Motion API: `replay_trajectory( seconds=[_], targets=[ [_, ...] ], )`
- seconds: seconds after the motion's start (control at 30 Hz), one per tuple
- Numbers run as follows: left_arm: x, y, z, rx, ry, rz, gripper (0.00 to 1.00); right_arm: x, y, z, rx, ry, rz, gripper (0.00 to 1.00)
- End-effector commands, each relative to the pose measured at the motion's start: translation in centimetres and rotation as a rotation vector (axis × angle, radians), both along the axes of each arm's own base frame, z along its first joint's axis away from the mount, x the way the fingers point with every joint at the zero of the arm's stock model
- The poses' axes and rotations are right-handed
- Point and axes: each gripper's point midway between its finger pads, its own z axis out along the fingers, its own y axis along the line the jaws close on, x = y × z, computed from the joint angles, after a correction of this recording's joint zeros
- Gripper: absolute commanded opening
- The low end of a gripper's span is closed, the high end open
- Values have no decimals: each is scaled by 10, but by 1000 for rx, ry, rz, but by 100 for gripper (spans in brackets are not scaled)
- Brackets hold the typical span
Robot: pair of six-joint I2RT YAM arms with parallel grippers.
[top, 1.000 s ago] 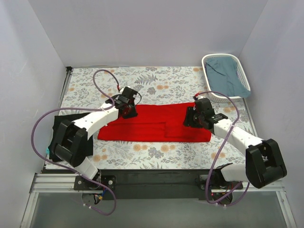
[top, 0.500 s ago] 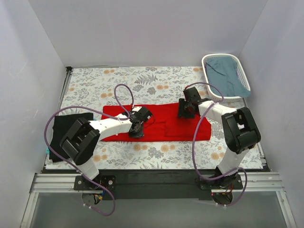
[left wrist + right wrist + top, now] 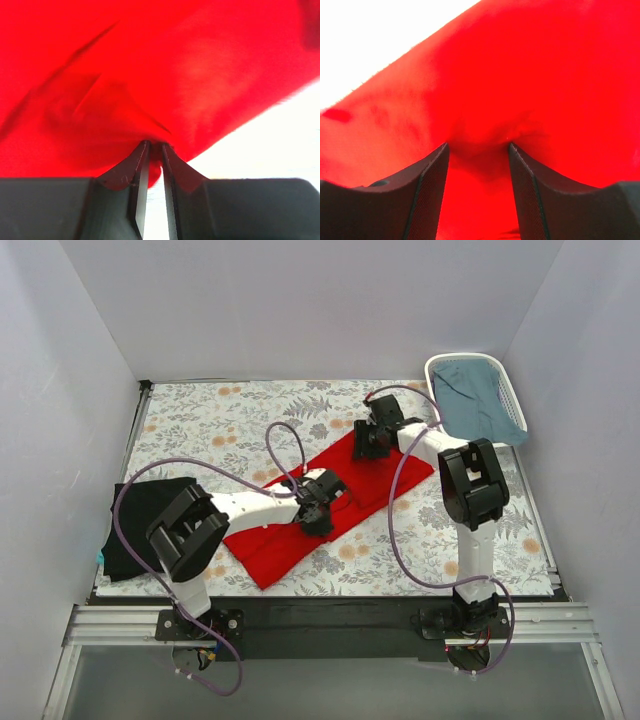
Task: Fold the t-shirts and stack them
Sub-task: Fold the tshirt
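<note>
The red t-shirt (image 3: 272,548), folded into a long strip, lies slanted across the table from near left to far right. My left gripper (image 3: 320,515) is over its middle; in the left wrist view the gripper (image 3: 155,147) is shut on a pinch of the red cloth (image 3: 175,75). My right gripper (image 3: 363,440) is at the shirt's far end; in the right wrist view the gripper (image 3: 477,150) has its fingers partly apart with the red cloth (image 3: 545,75) lying under them. The black t-shirt (image 3: 145,525) lies folded flat at the table's left edge.
A white basket (image 3: 437,375) holding blue-grey cloth (image 3: 480,400) stands at the far right corner. The table has a floral cover (image 3: 220,420). White walls close in the left, back and right sides. Cables loop above both arms.
Both grippers have swung the red shirt from lying crosswise to lying slanted. The right gripper moved away and left; the left gripper moved right and nearer. The black shirt now shows more.
</note>
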Motion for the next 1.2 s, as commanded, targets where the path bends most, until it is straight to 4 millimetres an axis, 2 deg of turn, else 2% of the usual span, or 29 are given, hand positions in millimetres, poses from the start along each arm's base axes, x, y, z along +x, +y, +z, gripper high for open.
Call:
replay_trajectory(
  seconds=[0.0,0.03,0.07,0.1,0.13,0.17,0.23,0.33,0.43,0.47,0.5,0.53,0.57,0.63,0.67,0.7,0.73,0.8,0.83,0.9,0.97,1.0,1.1,1.17],
  targets=[
    [-21,-69,-13,-195,115,-36,15,0,20,-18,26,69,136,59],
    [-23,-84,-10,-241,136,-45,15,4,24,-18,33,66,150,60],
    [-20,-107,2,-303,138,-72,15,6,29,-25,41,82,168,61],
    [-15,-119,8,-332,132,-80,15,8,32,-24,45,86,192,61],
    [-10,-130,7,-355,128,-83,16,19,38,-20,59,63,203,62],
    [-2,-147,22,-405,109,-100,17,23,43,-18,71,56,217,63],
    [8,-159,32,-429,82,-111,22,37,48,-5,73,16,240,65],
    [20,-173,65,-485,12,-146,27,49,48,16,65,-35,242,70],
    [26,-166,83,-489,-46,-158,29,63,47,53,76,-113,225,74],
    [32,-160,98,-507,-70,-146,29,67,47,66,81,-138,217,75],
    [34,-154,103,-513,-77,-138,29,69,45,74,84,-153,204,75],
    [33,-143,101,-494,-74,-124,29,71,40,93,91,-184,182,75],
    [39,-131,114,-496,-98,-102,28,73,36,101,85,-198,158,76],
    [41,-102,107,-391,-127,-68,26,69,26,108,67,-202,116,76],
    [41,-93,109,-365,-137,-73,25,66,17,124,54,-219,64,76],
    [34,-82,108,-325,-127,-87,24,54,10,111,35,-180,44,75],
    [31,-77,106,-290,-131,-134,24,47,5,122,41,-192,26,76],
    [18,-71,99,-261,-95,-196,21,32,-5,111,24,-151,-22,75],
    [11,-63,93,-219,-78,-224,21,14,-12,98,6,-111,-32,75],
    [-6,-54,77,-181,-41,-278,20,4,-20,87,-13,-97,-64,75],
    [-19,-48,67,-158,-21,-316,20,-13,-26,64,-42,-50,-68,75],
    [-32,-50,58,-177,22,-351,20,-16,-27,56,-46,-34,-69,75],
    [-55,-48,37,-158,65,-397,20,-17,-28,33,-58,0,-66,75],
    [-62,-51,27,-152,78,-409,20,-9,-26,20,-78,11,-64,75]
  ],
)
